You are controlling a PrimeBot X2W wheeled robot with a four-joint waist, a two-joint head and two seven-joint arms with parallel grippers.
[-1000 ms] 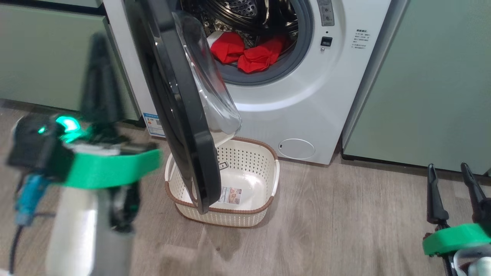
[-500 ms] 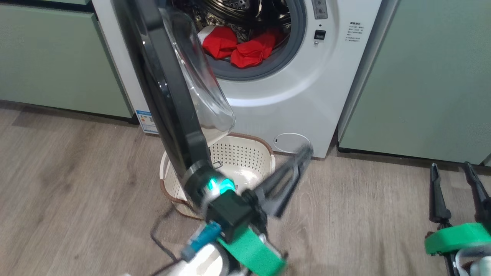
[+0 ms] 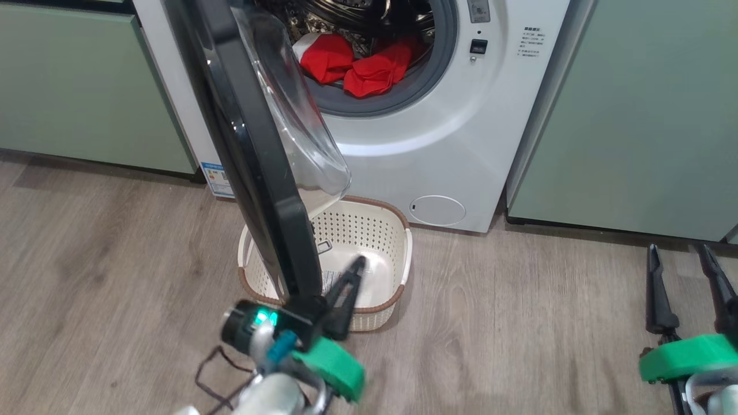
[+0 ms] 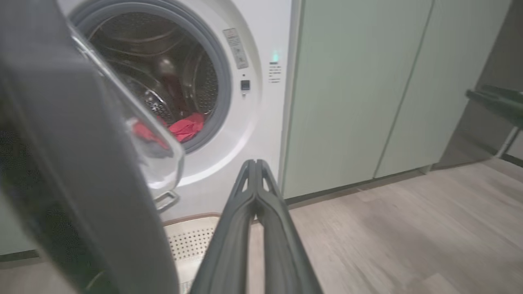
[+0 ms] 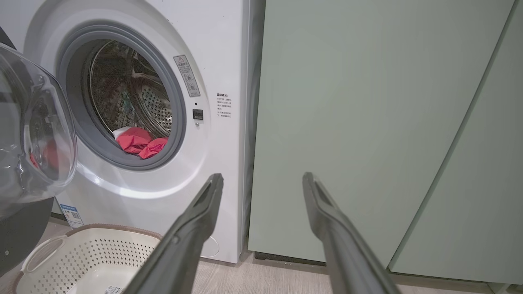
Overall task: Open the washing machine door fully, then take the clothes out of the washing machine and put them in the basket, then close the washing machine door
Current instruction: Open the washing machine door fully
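- Wood-look floor point(image 3: 519, 323) runs up to pale green cabinets point(image 3: 634, 115) standing on both sides of one white washing machine point(image 3: 461, 144).
- One washing machine door point(image 3: 253, 150), black-rimmed with a bulging glass bowl, stands about half open. It is edge-on to the head camera, and its lower edge hangs over the basket.
- What has changed: a second earlier the left gripper point(image 3: 357, 266) was a blur on the door's outer side, at the far left. It now sits on the inner side, wrist just below the door's free edge, fingers pointing over the basket toward the machine.
- Its two fingers are pressed together with nothing between them. In the left wrist view they lie just beside the door rim; whether they touch it is unclear.
- The door stands much as it did. The slight shift of the whole scene is the camera's.
- Judgement: the arm looks placed to push the door wider from inside, so the opening step is still in hand.
- One right gripper point(image 3: 676, 252) rests at the lower right as before, fingers spread wide and empty, well apart from the machine.
- The clothes point(image 3: 357, 66) appear as two red bundles lying at the drum's front lip, untouched.
- One cream basket point(image 3: 398, 253) sits on the floor just before the machine, holding only its label sticker point(image 3: 330, 281).
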